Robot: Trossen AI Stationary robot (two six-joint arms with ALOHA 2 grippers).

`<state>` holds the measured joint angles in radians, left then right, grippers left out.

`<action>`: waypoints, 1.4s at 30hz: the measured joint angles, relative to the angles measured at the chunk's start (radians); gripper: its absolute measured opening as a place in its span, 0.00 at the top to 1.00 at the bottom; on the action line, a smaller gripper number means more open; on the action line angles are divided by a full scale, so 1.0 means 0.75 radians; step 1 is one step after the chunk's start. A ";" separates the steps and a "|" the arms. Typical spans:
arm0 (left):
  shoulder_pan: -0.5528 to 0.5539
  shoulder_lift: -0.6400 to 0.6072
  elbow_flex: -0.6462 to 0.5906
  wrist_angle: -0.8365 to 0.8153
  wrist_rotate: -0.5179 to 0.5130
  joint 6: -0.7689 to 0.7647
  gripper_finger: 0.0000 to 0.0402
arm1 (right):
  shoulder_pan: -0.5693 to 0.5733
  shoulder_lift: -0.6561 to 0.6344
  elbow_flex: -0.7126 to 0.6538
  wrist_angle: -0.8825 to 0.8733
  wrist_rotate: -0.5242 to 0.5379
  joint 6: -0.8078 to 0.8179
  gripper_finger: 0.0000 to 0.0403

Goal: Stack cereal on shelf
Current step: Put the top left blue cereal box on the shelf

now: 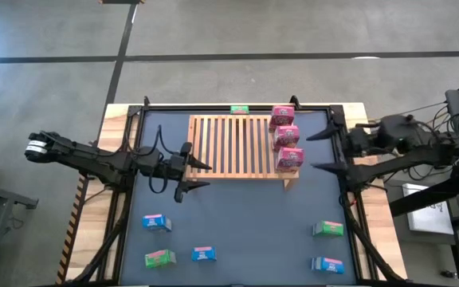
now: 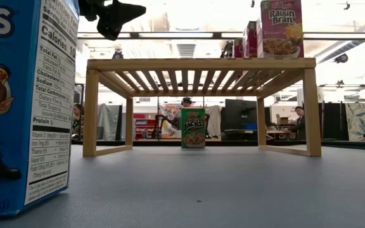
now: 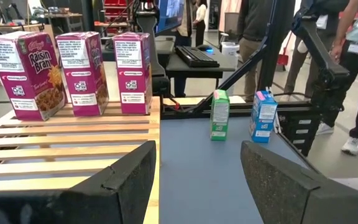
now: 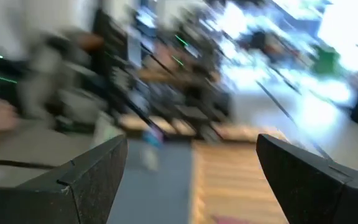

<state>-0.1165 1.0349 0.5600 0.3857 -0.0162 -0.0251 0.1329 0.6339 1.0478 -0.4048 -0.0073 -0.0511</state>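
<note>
The light-wood shelf (image 1: 233, 147) stands on its short legs at the table's far middle. Three pink cereal boxes (image 1: 285, 137) stand upright in a row on its right end, and also show in the left wrist view (image 3: 82, 65). A green box (image 1: 239, 110) stands on the table behind the shelf. Two blue boxes (image 1: 156, 222) and a green one (image 1: 159, 257) are on the table near left. A green box (image 1: 327, 229) and a blue one (image 1: 327, 265) are near right. My left gripper (image 1: 200, 175) is open and empty at the shelf's near-left corner. My right gripper (image 1: 315, 151) is open and empty just right of the pink boxes.
The dark tabletop (image 1: 253, 215) between the shelf and the near boxes is bare. A black frame rail (image 1: 237, 106) runs along the far edge. In the low view a blue box (image 2: 24, 101) stands close to the camera. People show in the room beyond.
</note>
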 joint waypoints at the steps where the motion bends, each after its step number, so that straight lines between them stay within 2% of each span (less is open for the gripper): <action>1: 0.001 -0.002 0.001 0.000 0.000 -0.012 0.45 | 0.000 0.009 0.000 0.057 -0.075 -0.015 0.14; 3: 0.001 -0.006 0.030 -0.049 0.000 -0.024 0.45 | 0.001 0.043 0.000 0.147 -0.199 -0.032 0.14; 5: 0.001 -0.008 0.087 -0.151 0.000 -0.027 0.45 | 0.016 0.093 0.000 0.174 -0.258 -0.040 0.14; 11: -0.002 0.024 0.346 -0.647 0.000 -0.065 0.45 | 0.176 0.287 0.016 0.178 -0.261 -0.062 0.14; 14: -0.016 0.057 0.485 -0.890 -0.001 -0.097 0.45 | 0.317 0.348 0.051 0.179 -0.137 -0.070 0.14; 17: -0.044 0.106 0.601 -1.113 -0.001 -0.132 0.46 | 0.480 0.412 0.053 0.130 0.086 -0.083 0.14; 20: -0.090 0.153 0.671 -1.259 -0.004 -0.188 0.46 | 0.628 0.450 0.083 0.150 0.343 -0.047 0.14; 23: -0.152 0.204 0.718 -1.368 -0.003 -0.245 0.48 | 0.745 0.517 0.077 0.132 0.492 0.004 0.14; 27: -0.248 0.265 0.788 -1.510 -0.004 -0.347 0.50 | 0.873 0.600 0.070 0.136 0.506 0.052 0.14; 32: -0.351 0.339 0.894 -1.761 -0.003 -0.513 0.51 | 0.964 0.692 0.079 0.228 0.540 0.092 0.14; 36: -0.420 0.384 0.962 -1.949 -0.003 -0.626 0.51 | 0.974 0.783 0.070 0.211 0.562 0.191 0.14; 42: -0.522 0.377 0.953 -2.018 0.033 -0.744 0.51 | 0.972 0.887 0.077 0.246 0.577 0.223 0.14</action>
<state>-0.5083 1.3175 1.2744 -1.1275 0.0088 -0.5828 0.8617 1.2988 1.1057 -0.2205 0.4254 0.1164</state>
